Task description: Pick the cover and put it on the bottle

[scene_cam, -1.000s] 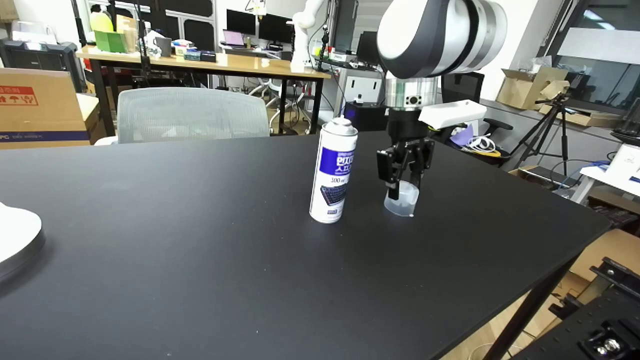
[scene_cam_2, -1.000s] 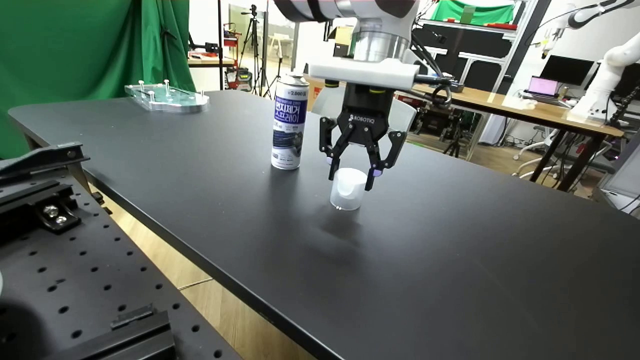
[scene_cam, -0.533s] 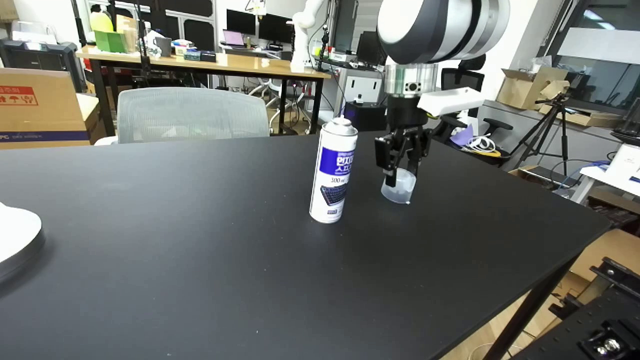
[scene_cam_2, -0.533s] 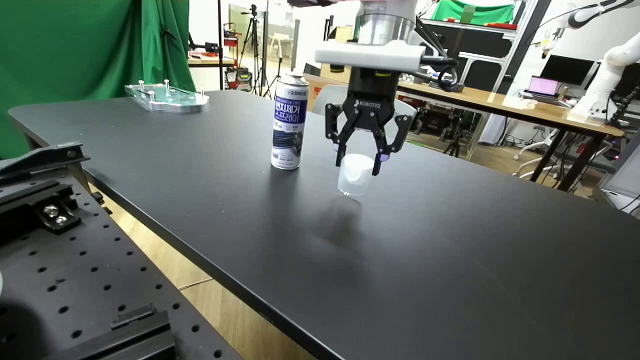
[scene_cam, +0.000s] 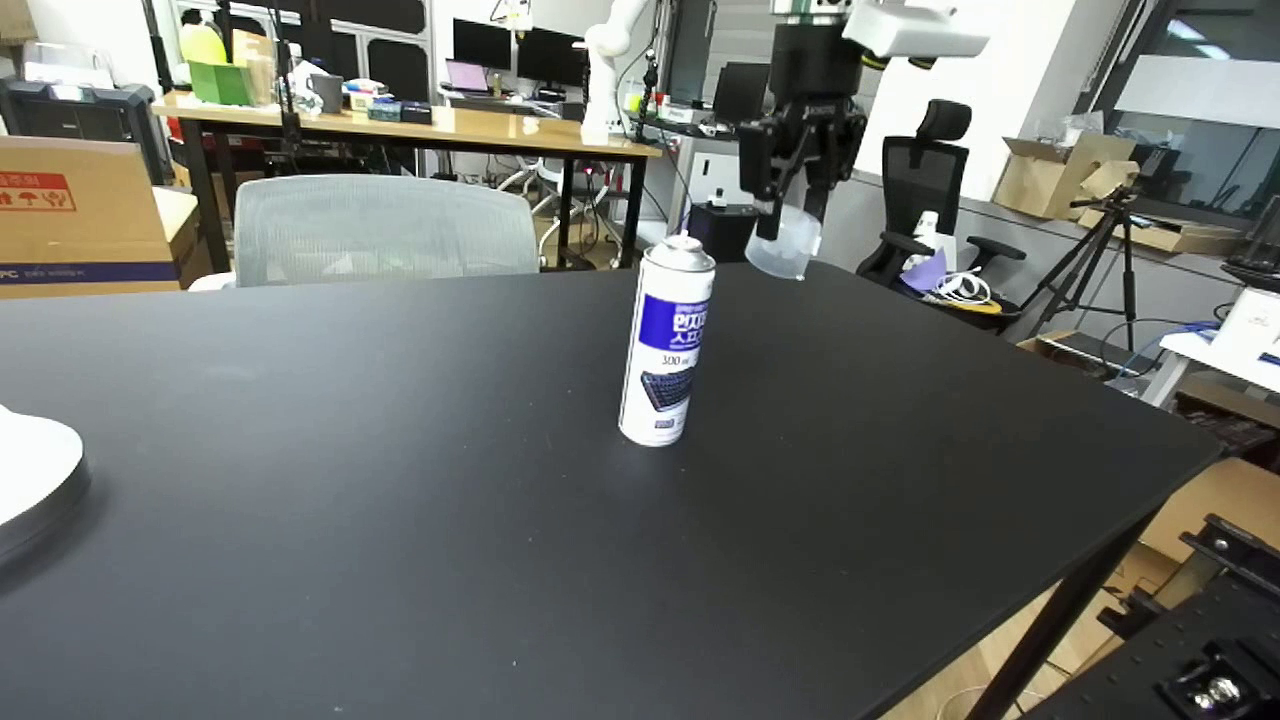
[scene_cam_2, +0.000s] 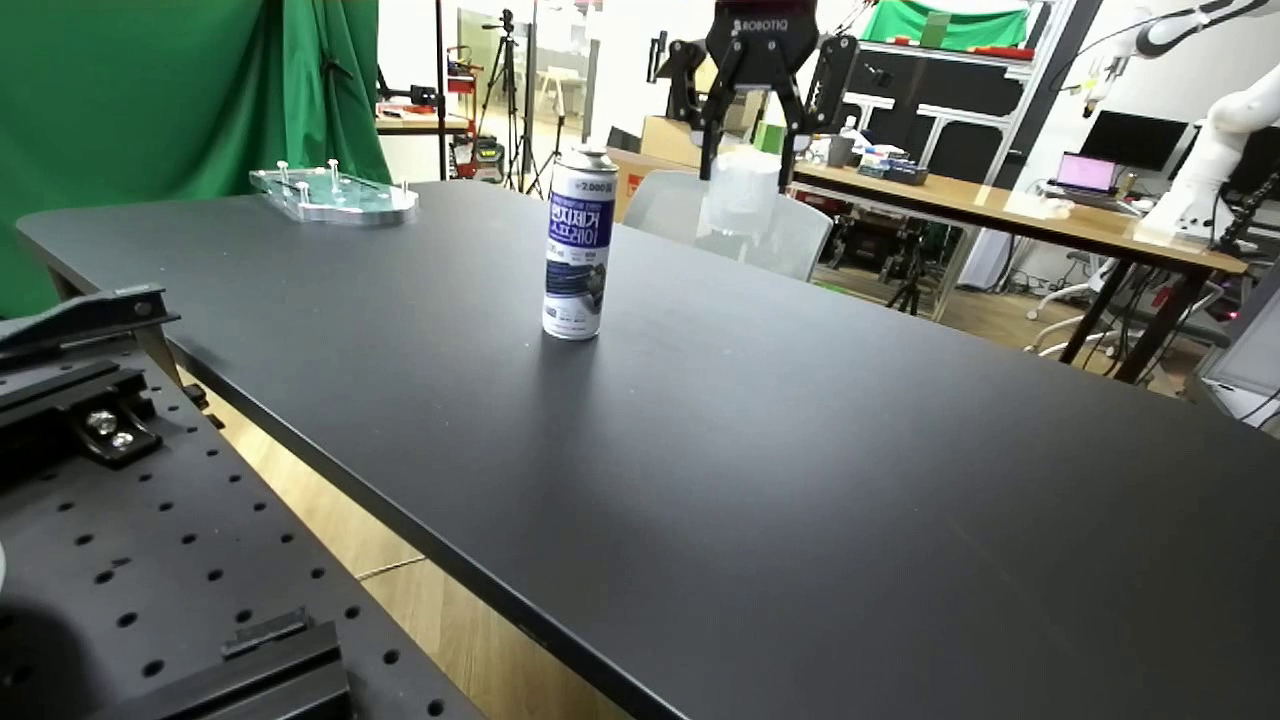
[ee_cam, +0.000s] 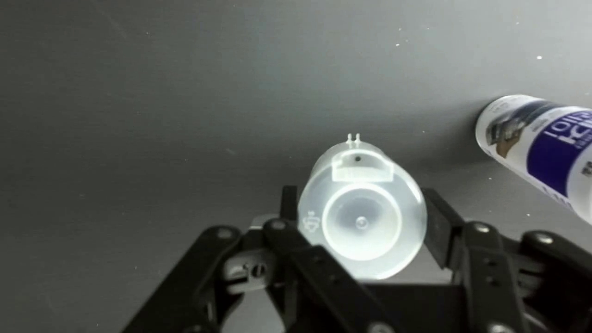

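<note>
Bottle [scene_cam: 668,340] upright on black table [scene_cam: 400,500], grey chair [scene_cam: 385,230] beyond

There was one translucent, bluish-white, short cylindrical plastic cover [ee_cam: 360,231] with two tiny pale prongs [ee_cam: 349,138], one tall, white, blue-labelled cylindrical bottle [scene_cam: 667,350], and one black jointed gripper [scene_cam_2: 747,170] with two slim black fingers [ee_cam: 441,226]. Both exterior views held one black flat table [scene_cam: 400,500] and one grey mesh-backed chair [scene_cam: 385,230]; in an exterior view there were four pale upright posts [scene_cam_2: 334,173] on one clear flat plate [scene_cam_2: 360,214].
</note>
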You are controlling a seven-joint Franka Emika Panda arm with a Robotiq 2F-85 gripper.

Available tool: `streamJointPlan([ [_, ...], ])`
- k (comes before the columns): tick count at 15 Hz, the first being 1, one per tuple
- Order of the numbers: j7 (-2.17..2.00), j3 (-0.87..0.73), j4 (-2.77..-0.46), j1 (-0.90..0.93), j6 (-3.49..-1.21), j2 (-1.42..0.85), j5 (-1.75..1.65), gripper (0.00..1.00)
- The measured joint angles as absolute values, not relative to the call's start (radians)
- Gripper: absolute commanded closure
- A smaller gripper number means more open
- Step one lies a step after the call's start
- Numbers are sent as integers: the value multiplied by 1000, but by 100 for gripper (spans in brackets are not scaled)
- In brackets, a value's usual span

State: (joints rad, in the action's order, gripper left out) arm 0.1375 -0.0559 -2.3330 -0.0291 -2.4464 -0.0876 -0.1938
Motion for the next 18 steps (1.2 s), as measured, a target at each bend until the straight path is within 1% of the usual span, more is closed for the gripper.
streamJointPlan([
  [6, 142, 14, -2284, 17, -2314, 3, -182, 60],
  [12, 246, 59, -2234, 57, -2192, -4, -102, 60],
  [18, 345, 81, -2178, 70, -2024, -39, -54, 60],
])
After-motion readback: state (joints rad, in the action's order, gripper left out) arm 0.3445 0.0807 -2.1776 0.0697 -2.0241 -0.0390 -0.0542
